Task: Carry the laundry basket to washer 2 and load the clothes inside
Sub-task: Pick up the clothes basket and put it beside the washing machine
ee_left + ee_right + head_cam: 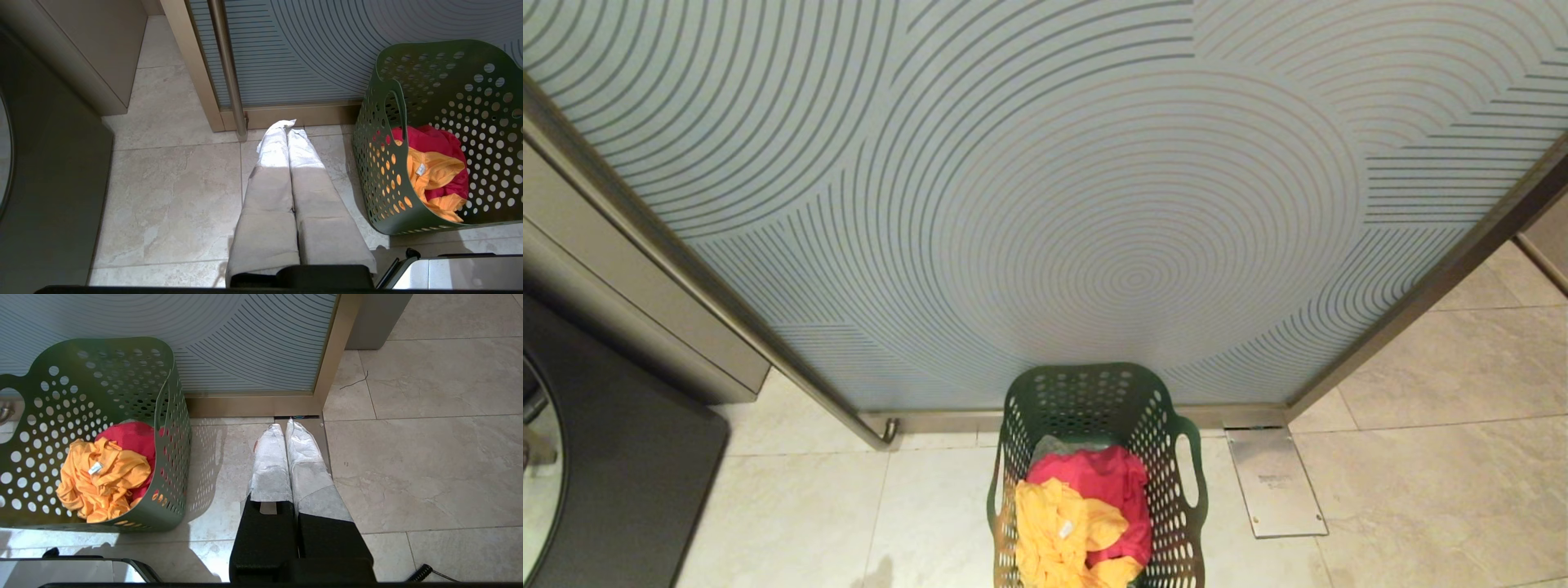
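The dark green perforated laundry basket point(1172, 482) stands on the tile floor against a frosted glass door, straight ahead of me. The clothes lie in it: a yellow garment point(1058, 531) in front, a pink-red one point(1107, 482) behind it, and a grey-green piece point(1054, 447) at the back. My left gripper point(286, 126) hangs shut and empty over the floor to the left of the laundry basket point(376, 171). On the other side of the laundry basket point(173, 465), my right gripper point(284, 424) is shut and empty. A dark grey washer point(629, 474) shows at the left edge without a label, so I cannot tell whether it is washer 2.
The frosted glass door point(1094, 204) with a ring pattern fills the view ahead, with a metal bar handle point(229, 69) on its left frame. A metal floor plate point(1274, 482) lies right of the basket. A beige cabinet point(621, 286) stands beside the dark washer.
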